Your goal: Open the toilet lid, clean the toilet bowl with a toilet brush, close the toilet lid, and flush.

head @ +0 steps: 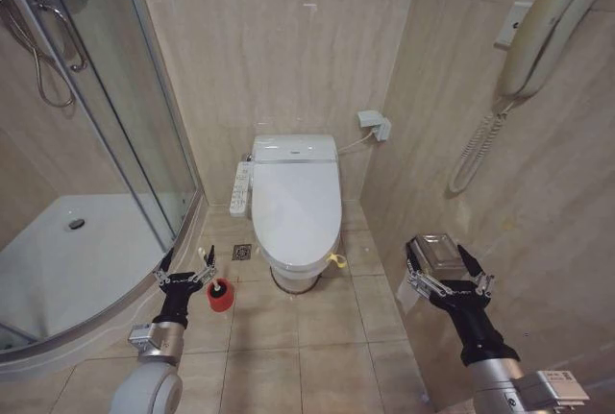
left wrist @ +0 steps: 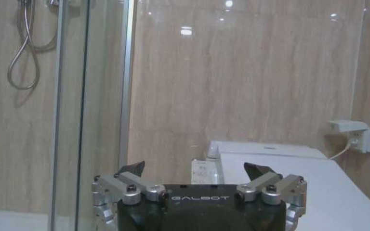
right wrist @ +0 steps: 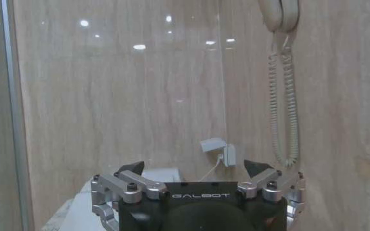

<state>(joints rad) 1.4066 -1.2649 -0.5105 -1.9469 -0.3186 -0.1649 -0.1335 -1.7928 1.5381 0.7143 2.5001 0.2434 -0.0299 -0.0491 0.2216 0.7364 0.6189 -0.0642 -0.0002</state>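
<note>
The toilet lid (head: 296, 205) lies shut over the toilet bowl, glossy white, with a small yellow tag (head: 336, 261) at its front right edge. A white button panel (head: 240, 188) sits along its left side. The bowl's inside is hidden under the lid. The toilet brush (head: 221, 293) stands in its round red holder on the floor, left of the toilet's front. My left gripper (head: 185, 262) hovers open just left of the brush. My right gripper (head: 444, 264) is open at the right, near the wall. The lid (left wrist: 300, 185) shows past the left gripper (left wrist: 195, 169) in the left wrist view.
A curved glass shower enclosure (head: 115, 174) fills the left side. A wall phone (head: 538, 39) with coiled cord hangs on the right wall, and a socket (head: 375, 126) sits behind the toilet. A floor drain (head: 242, 253) lies by the toilet base. Tiled floor lies in front.
</note>
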